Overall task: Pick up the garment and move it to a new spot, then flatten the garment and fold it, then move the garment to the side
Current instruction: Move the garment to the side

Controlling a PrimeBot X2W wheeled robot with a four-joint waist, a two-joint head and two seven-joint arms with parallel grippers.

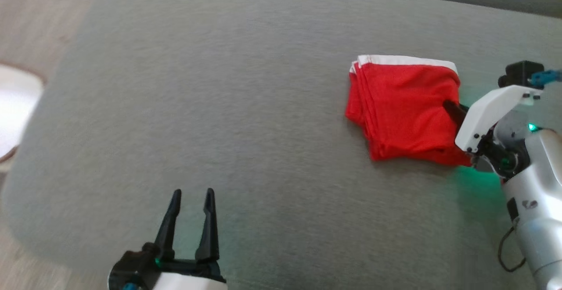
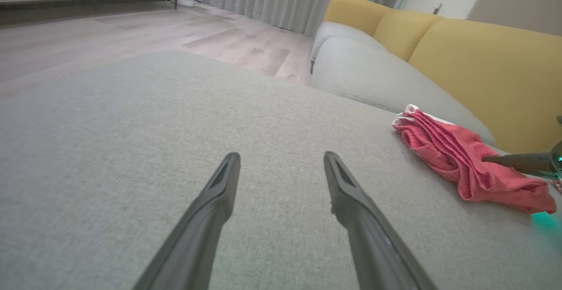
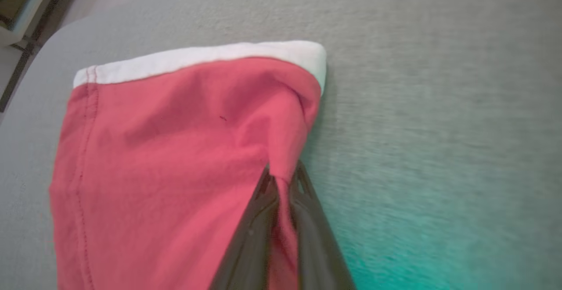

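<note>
Garment [image 1: 404,110], red with a white band, lies folded on the grey cushion [image 1: 219,105] at about 2 o'clock in the head view. The risk, as I judge it, is that the pinch has only the upper layers, so a sideways drag could peel the folds open, or the thin ridge could slip free. The right gripper [image 3: 281,177], at the stack's 3 o'clock edge, is closed to a sliver on that ridge of cloth. The left gripper [image 1: 192,200], at 7 o'clock, stands parted and empty, well apart.
</note>
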